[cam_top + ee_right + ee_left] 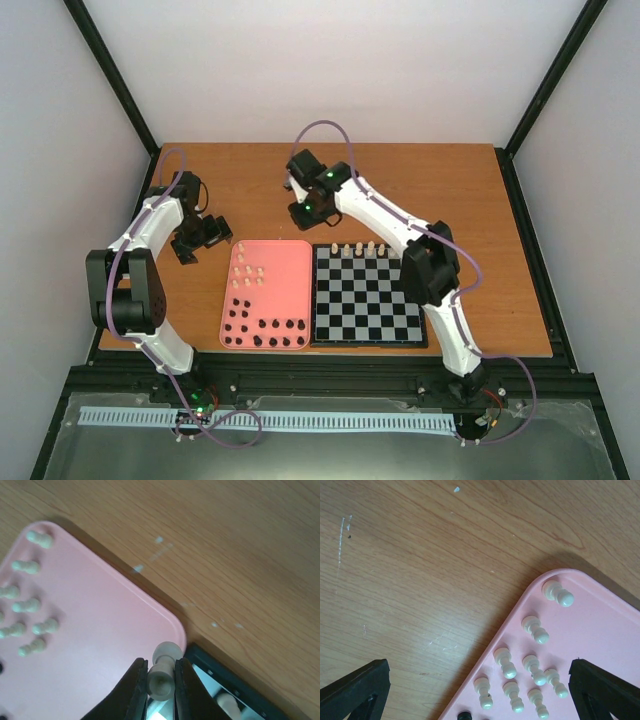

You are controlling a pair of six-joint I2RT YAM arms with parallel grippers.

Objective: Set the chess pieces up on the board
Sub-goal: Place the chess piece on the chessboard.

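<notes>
We record: right gripper [161,667] clamping a cream pawn [160,676], lower centre, over the pink tray [125,625] corner beside the board [221,676]. Left gripper [479,682] spread wide above bench [420,580] and cream pieces [532,662].

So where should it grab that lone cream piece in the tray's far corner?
Around its narrow neck, just under the round head, coming straight down from above. The cream piece stands upright on the pink tray, apart from its neighbours, so there is room either side of it.
</notes>
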